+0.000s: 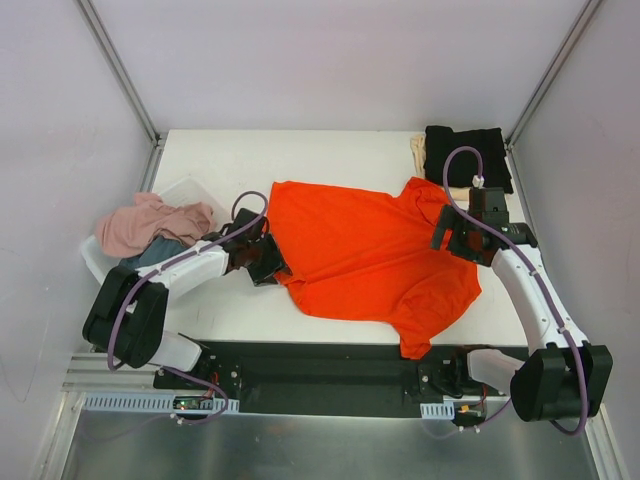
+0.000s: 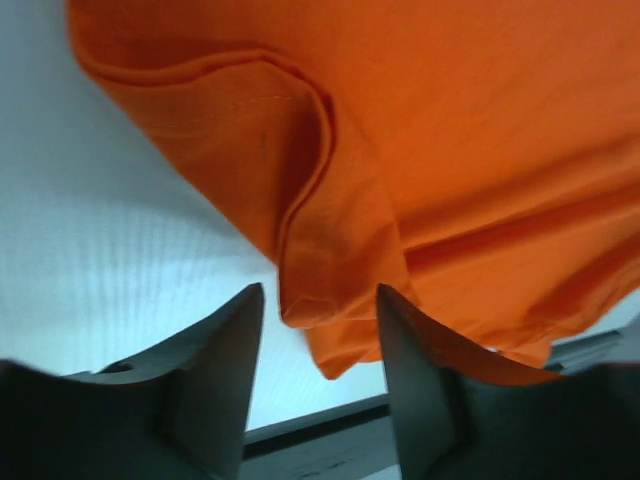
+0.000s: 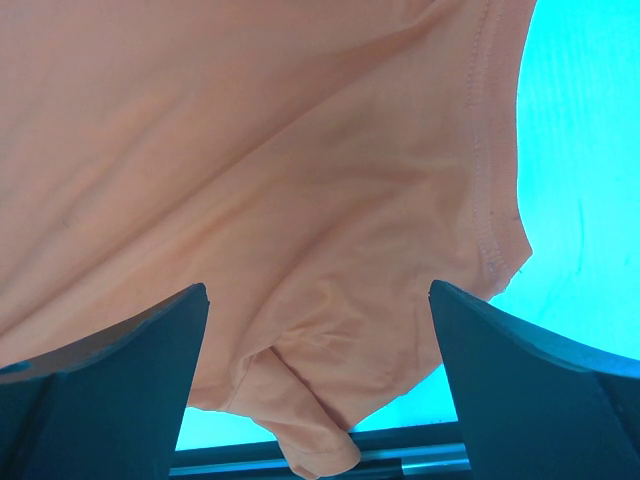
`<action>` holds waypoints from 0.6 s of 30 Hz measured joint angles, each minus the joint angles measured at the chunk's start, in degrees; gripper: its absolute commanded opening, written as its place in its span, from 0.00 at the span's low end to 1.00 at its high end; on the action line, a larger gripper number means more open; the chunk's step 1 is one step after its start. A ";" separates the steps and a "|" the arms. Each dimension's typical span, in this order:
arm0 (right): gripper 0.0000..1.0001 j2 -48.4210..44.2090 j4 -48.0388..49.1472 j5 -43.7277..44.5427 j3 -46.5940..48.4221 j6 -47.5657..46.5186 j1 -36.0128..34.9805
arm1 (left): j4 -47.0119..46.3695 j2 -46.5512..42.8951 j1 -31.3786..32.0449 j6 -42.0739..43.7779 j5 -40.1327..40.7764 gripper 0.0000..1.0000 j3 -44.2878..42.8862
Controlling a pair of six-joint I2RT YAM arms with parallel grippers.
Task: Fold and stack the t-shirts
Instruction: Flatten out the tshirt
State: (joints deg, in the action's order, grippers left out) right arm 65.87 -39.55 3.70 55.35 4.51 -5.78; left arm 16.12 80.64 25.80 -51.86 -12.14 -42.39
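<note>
Over orange-red t-shirt [image 1: 370, 250], left end effector [image 2: 320, 292] half-spread astride blurred hem fold [image 2: 322, 245]; right end effector [image 3: 318, 288] wide apart.

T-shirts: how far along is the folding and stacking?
Done: black shirt folded on the cream shirt, far right corner. In hand: orange shirt lies spread, left claw at its left edge, right claw open over its right side. Left: pink shirt, grey-blue shirt bunched in the tub.
</note>
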 measured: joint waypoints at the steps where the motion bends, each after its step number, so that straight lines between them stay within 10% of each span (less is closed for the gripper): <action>1: 0.97 0.00 0.00 0.00 0.00 0.02 -0.02 | -1.03 0.72 0.00 -0.13 -0.79 0.35 0.00; 11: 0.96 -0.02 -0.15 0.39 -0.72 0.66 -0.11 | -6.14 1.44 -0.15 -0.33 -3.80 0.01 0.74; 18: 0.97 -0.02 -0.22 0.42 -0.83 0.85 -0.11 | -6.08 -3.08 -0.15 -1.11 -4.79 0.00 4.13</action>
State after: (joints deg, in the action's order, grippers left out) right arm 65.84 -39.77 4.12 54.52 5.37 -5.89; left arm 10.04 77.56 25.65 -52.97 -16.93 -38.26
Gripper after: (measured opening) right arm 0.967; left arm 0.003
